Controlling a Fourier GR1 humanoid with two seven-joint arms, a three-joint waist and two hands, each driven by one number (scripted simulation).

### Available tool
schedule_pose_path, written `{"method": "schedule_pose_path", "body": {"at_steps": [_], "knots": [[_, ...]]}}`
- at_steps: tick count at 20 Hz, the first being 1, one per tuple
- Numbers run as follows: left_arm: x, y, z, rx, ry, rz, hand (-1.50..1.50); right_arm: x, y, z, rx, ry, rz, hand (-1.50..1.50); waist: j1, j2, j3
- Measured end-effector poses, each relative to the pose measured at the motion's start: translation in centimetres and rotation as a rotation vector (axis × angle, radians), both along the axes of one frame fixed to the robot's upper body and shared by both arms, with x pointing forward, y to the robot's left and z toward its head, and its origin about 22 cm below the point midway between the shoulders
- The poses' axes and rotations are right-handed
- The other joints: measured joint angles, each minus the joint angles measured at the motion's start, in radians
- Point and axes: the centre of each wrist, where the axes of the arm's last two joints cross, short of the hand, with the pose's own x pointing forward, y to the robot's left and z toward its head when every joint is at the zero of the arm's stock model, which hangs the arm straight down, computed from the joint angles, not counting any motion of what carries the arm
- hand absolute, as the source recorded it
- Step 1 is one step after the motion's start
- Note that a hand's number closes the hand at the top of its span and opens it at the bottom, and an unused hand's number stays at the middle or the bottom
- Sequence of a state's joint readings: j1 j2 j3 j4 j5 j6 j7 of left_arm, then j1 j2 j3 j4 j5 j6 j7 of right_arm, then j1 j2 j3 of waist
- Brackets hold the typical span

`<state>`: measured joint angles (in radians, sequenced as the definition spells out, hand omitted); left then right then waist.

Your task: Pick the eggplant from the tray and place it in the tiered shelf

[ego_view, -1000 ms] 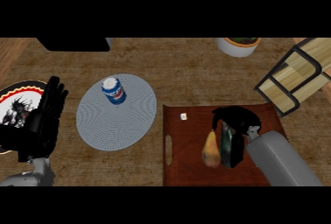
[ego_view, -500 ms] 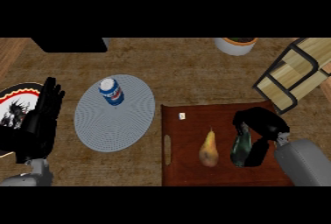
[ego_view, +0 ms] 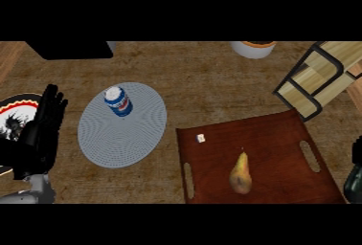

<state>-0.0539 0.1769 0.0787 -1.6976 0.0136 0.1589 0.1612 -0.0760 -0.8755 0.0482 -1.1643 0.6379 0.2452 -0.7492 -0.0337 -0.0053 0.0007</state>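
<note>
Left hand [ego_view: 39, 136] open, fingers straight, holding nothing.

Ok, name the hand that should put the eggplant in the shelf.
Right. The right hand holds the eggplant at the view's right edge, on the tiered shelf's side; the left hand rests open at the far left.

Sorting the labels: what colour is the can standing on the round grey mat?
Blue and white, with a red band, on the can; the head view shows it.
</note>
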Motion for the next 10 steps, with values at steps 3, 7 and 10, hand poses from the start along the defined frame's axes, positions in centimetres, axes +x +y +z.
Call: {"method": "schedule_pose_path", "body": {"at_steps": [3, 7, 10], "knots": [[0.0, 0.2, 0.1, 0.002, 0.004, 0.006, 0.0, -1.0, -2.4, 2.3, 0.134, -0.046, -0.053, 1.5, -0.004, -0.002, -0.001], [-0.1, 0.1, 0.2, 0.004, 0.005, 0.003, 0.0, -1.8, -5.0, 6.2, 0.289, -0.132, -0.161, 1.5, -0.002, -0.003, -0.002], [0.0, -0.4, 0.2, -0.001, 0.003, -0.006, 0.0, -2.3, -6.9, 9.8, 0.365, -0.209, -0.251, 1.5, 0.005, -0.001, -0.002]]}}
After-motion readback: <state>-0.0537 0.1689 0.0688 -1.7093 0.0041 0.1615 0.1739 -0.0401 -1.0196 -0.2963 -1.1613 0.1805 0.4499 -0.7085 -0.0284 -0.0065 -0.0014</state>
